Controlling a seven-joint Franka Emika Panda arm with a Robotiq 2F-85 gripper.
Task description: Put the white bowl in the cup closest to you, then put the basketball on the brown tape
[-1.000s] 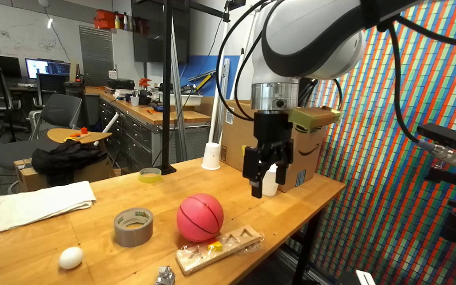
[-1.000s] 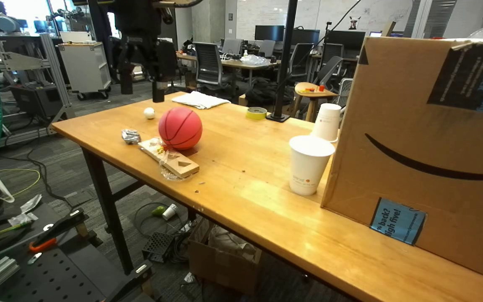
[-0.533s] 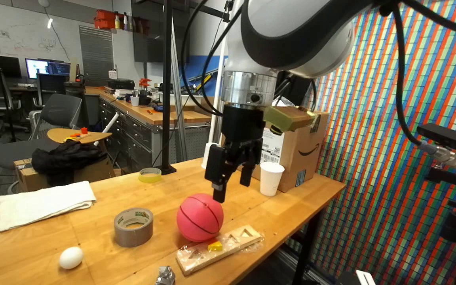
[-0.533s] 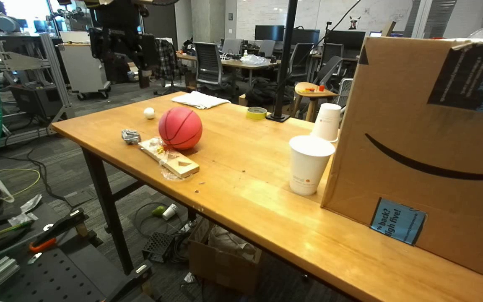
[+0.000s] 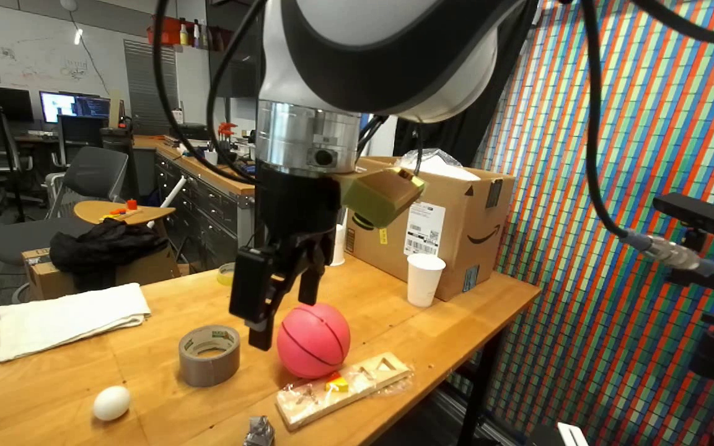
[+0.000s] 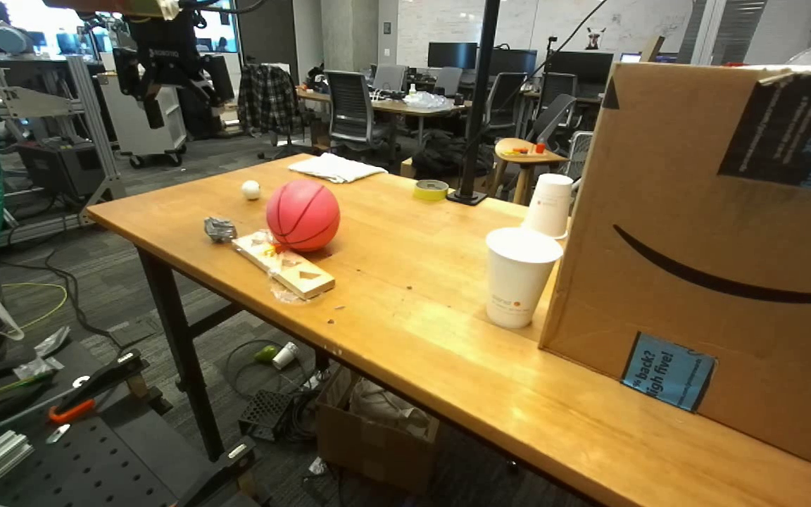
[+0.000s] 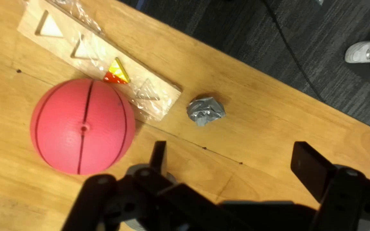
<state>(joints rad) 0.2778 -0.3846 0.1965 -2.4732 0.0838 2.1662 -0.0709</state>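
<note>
Surface: wooden, dark-specked; box and cups at one end.
Egg: on surface, near brown tape.
Ball: just beside wooden board.
Fingers: spread, above surface.
Carpet: grey, under chairs; whiteboard behind.

table: smooth wood, a bit shiny | ball: dull, like rubber | white bowl: smooth | brown tape: smooth sides | cups: smooth paper | box: dull cardboard | towel: dull cloth | board: bare wood in crinkly, shiny plastic wrap | lump: crumpled, shiny like foil | arm: smooth, with a shiny metal ring | gripper: dull
</note>
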